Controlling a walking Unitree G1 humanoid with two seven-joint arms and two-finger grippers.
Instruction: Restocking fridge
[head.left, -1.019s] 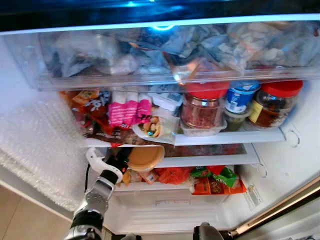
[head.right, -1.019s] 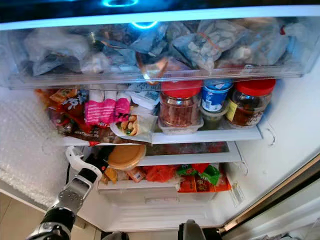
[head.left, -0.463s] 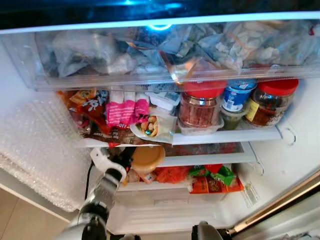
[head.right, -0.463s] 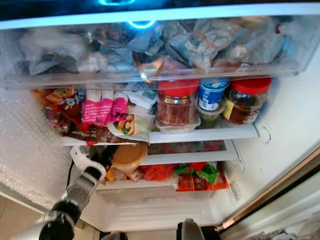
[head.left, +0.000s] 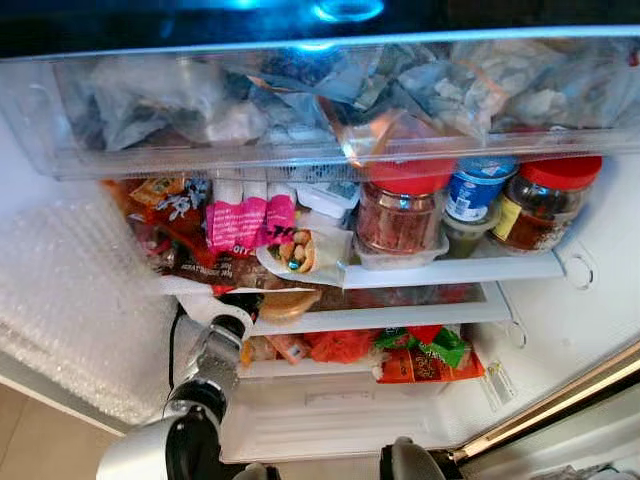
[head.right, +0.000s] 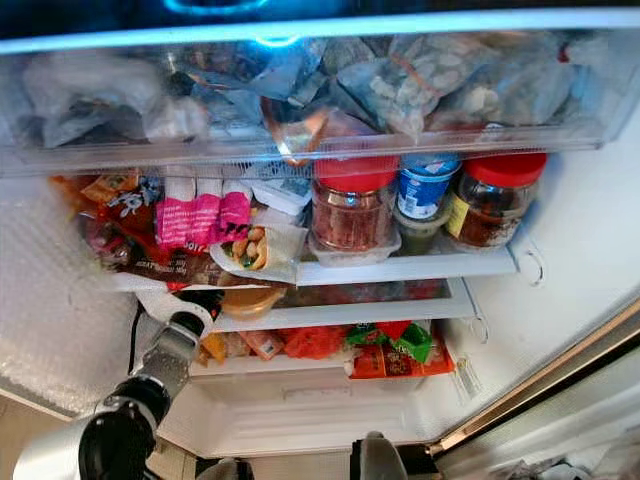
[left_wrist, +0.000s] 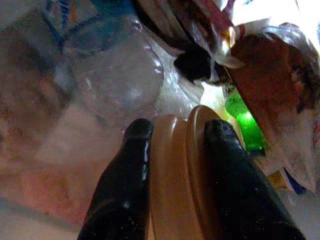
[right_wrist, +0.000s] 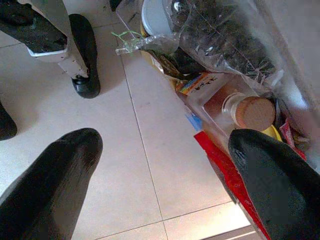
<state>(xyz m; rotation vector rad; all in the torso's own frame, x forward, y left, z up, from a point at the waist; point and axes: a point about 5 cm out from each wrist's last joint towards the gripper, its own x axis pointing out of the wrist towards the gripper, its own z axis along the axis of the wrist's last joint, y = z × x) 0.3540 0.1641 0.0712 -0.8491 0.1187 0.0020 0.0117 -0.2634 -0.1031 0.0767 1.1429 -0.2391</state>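
Observation:
A round tan lidded container lies flat at the left of the fridge's middle shelf, tucked under the shelf above so only its edge shows. My left gripper reaches in from below left and is shut on it. In the left wrist view both black fingers press the container from either side, with a clear bottle and wrapped food behind it. My right gripper hangs open above a tiled floor.
A clear drawer of bagged food juts out on top. The upper shelf carries red-lidded jars, a blue tub and pink packets. Red and green packets fill the lower shelf. Bubble wrap lines the left wall.
My left gripper has pushed the tan container up and deeper onto the middle shelf; it stood out in front before and is now mostly hidden under the upper shelf.

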